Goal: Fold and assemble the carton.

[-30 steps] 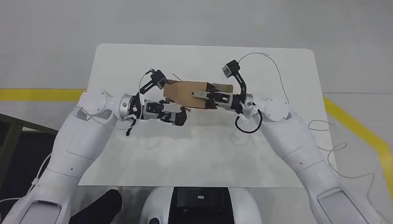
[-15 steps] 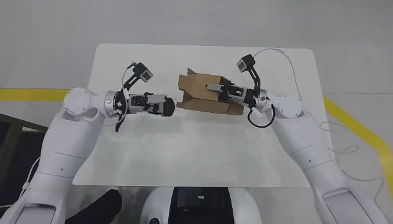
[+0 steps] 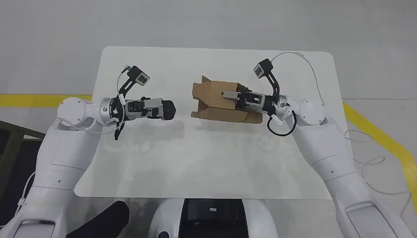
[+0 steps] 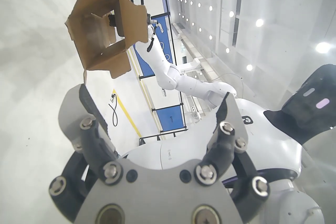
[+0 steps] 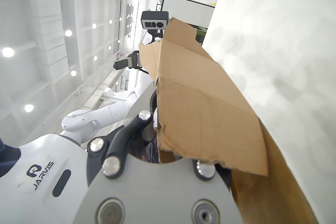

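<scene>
A white bench [image 3: 215, 166] is seen from above, with a brown cardboard carton [image 3: 218, 101] near its middle, toward the far edge. To the left of the carton, apart from it, the left gripper [image 3: 168, 109] hangs over the bench, pointing at the carton's open end. In the left wrist view the left gripper [image 4: 155, 93] has its jaws spread wide, with nothing between them. The carton [image 4: 99, 25] faces it as a partly formed box, its open mouth toward the left gripper and its loose flaps splayed outward around the opening. The right gripper [image 3: 228, 96] enters the carton from the carton's right side, and its jaws are pinching one cardboard wall. In the right wrist view the carton [image 5: 199, 109] lies directly against that gripper, a creased panel with a torn edge covering the jaws. The carton is held up in the air, clear of the bench.
</scene>
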`<state>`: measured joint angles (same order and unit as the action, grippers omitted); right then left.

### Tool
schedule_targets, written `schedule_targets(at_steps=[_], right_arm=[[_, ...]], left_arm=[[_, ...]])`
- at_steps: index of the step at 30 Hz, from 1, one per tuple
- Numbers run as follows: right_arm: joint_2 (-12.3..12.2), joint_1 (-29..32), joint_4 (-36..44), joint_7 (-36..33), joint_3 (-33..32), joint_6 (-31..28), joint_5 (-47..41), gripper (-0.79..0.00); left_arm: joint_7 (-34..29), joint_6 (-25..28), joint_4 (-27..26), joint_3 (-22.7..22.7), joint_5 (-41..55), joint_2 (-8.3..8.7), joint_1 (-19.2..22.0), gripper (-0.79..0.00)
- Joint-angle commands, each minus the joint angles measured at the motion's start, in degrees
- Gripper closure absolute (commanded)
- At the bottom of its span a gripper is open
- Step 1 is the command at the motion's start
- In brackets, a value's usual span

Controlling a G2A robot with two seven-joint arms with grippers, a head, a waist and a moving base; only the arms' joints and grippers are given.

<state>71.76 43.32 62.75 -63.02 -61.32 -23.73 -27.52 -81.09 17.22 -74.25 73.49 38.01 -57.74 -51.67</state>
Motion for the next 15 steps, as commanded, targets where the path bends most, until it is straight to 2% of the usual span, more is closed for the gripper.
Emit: schedule_targets(at_steps=[1, 7, 9, 12, 15], right_arm=[[0.0, 0.0, 0.0, 0.0, 0.0, 0.0, 0.0, 0.000], [0.0, 0.0, 0.0, 0.0, 0.0, 0.0, 0.0, 0.000], [0.0, 0.0, 0.0, 0.0, 0.0, 0.0, 0.0, 0.000], [0.0, 0.0, 0.0, 0.0, 0.0, 0.0, 0.0, 0.000], [0.0, 0.0, 0.0, 0.0, 0.0, 0.0, 0.0, 0.000]], left_arm=[[0.0, 0.0, 0.0, 0.0, 0.0, 0.00, 0.0, -0.785], [0.0, 0.0, 0.0, 0.0, 0.0, 0.00, 0.0, -0.785], [3.2, 0.1, -0.6, -0.1, -1.3, -0.06, -0.7, -0.785], [7.1, 4.4, -0.9, -0.1, -1.7, -0.34, -1.4, -0.785], [9.6, 12.3, 0.4, -0.2, -4.0, -0.62, -1.4, -0.785]])
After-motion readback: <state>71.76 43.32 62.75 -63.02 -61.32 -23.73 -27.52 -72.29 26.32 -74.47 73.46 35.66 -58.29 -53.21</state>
